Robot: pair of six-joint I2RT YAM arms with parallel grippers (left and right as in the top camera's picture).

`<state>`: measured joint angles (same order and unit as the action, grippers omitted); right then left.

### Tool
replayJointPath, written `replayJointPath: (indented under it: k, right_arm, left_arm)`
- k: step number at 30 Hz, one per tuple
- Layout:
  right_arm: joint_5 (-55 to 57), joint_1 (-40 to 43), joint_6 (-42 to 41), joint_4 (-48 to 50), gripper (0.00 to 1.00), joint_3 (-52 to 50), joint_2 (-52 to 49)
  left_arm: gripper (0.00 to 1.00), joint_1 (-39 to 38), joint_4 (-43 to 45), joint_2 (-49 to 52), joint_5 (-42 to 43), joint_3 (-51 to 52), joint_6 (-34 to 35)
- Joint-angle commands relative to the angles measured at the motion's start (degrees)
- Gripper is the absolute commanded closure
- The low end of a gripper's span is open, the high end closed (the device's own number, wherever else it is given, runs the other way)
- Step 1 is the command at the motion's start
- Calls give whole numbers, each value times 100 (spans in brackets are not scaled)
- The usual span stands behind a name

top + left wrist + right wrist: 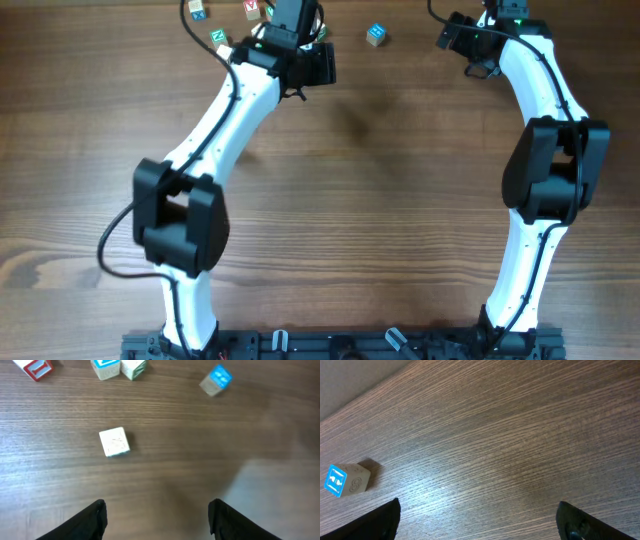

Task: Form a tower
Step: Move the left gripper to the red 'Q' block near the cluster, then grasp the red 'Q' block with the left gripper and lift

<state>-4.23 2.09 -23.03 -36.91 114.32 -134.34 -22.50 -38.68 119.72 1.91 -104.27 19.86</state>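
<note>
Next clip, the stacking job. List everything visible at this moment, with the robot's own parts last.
blue-faced cube: one, pale wood with a blue face, alone on the far side
plain cube: one, whitish, middle of the left wrist view
red-marked cube: one, pale with red print, top left of that view, partly cut off
teal-faced cube: one, pale with teal, top edge
green-marked cube: one, pale with green, right beside the teal-faced cube
table: one, brown wood
left gripper: one, black fingers, open, empty
right gripper: one, black fingers, open, empty
</note>
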Motion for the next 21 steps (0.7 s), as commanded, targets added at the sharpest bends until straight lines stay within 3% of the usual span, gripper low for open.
replayJointPath:
  k: [1, 14, 17, 20, 21]
  right_arm:
    - [31, -20, 50, 17, 0, 7, 221]
    - [31, -20, 50, 17, 0, 7, 221]
    - [31, -20, 50, 17, 0, 7, 221]
    - [28, -20, 50, 17, 0, 7, 221]
    - [31, -20, 50, 17, 0, 7, 221]
  left_arm:
    - [29, -17, 315, 466, -675, -74, 385]
    - [28, -7, 1580, 1425, -1132, -74, 485]
    - [34, -4, 1650, 1585, -1285, -74, 487]
    - [50, -4, 1687, 1617, -1320, -74, 487]
    - [50, -4, 1707, 1617, -1320, -74, 487]
